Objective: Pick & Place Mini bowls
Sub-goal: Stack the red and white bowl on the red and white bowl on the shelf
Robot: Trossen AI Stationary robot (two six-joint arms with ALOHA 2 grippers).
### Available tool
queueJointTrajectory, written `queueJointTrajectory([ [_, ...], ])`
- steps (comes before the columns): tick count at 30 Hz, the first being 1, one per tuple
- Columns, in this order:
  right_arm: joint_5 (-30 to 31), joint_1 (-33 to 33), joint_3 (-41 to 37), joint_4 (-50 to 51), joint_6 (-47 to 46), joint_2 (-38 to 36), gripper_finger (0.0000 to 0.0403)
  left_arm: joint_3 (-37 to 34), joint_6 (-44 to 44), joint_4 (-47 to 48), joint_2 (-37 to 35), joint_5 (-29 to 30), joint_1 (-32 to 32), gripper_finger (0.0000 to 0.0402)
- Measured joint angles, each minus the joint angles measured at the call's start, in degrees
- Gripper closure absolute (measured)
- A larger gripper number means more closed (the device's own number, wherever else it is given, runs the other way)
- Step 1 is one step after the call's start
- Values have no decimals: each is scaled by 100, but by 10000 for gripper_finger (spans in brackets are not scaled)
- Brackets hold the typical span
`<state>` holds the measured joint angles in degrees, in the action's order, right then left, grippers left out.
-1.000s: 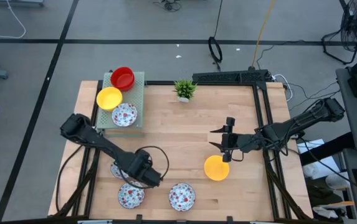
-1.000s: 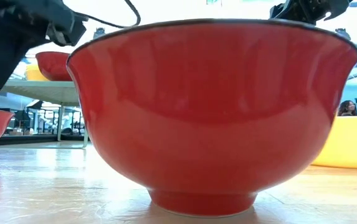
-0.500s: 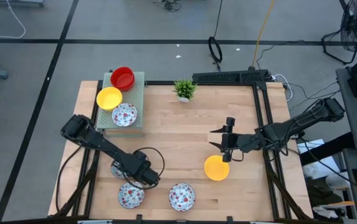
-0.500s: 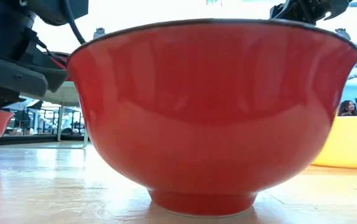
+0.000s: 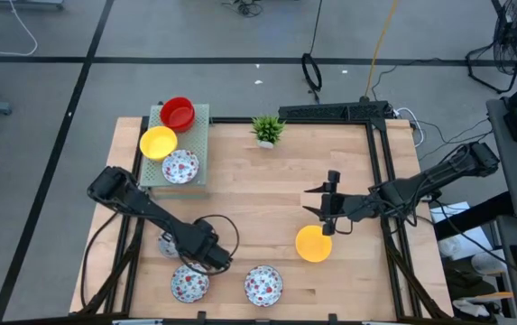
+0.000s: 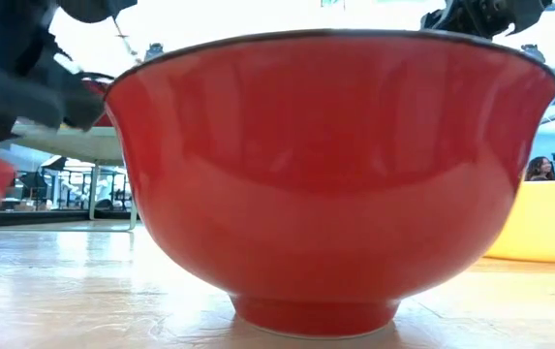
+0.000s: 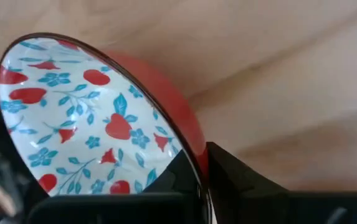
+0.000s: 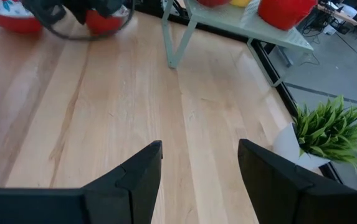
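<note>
We judge the left hand (image 5: 206,257) sits low at the near-left worktop (image 5: 276,190) to lift a patterned bowl (image 7: 72,118): its fingers clamp the rim, one inside, one outside. Right hand (image 5: 328,215) hovers just beyond the yellow bowl (image 5: 313,244), fingers spread, grasping nothing. Three bowls already rest on the far-left rack (image 5: 199,117)

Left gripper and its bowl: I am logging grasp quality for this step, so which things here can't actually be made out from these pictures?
- High view: the left gripper has the arm over its fingers.
- Left wrist view: the floral bowl is cut off by the edge; one finger sits at its rim, contact unclear.
- Low view: a red-sided bowl fills the frame and hides the table behind.
- Right gripper: open, empty.
</note>
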<state>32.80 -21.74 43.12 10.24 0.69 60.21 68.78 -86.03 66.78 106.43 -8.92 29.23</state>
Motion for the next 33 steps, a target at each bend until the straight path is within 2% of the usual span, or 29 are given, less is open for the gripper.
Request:
queueJointTrajectory([
  [8, 33, 0, -473, -579, 288, 3, 204, 945, 845, 483, -4, 632, -64, 385],
  [17, 35, 0, -501, -1418, 942, 1, 204, 2421, 2823, 585, -4, 2296, -175, 387],
  [23, 35, 0, -501, -1599, 1100, 1, 204, 3276, 3846, 1054, -4, 3361, -404, 381],
  [29, 37, 0, -501, -1603, 1067, 1, 204, 4023, 4079, 2273, -4, 4122, -913, 387],
  [33, 37, 0, -501, -1587, 1056, 1, 204, 4096, 4257, 2305, -217, 4174, -1273, 386],
])
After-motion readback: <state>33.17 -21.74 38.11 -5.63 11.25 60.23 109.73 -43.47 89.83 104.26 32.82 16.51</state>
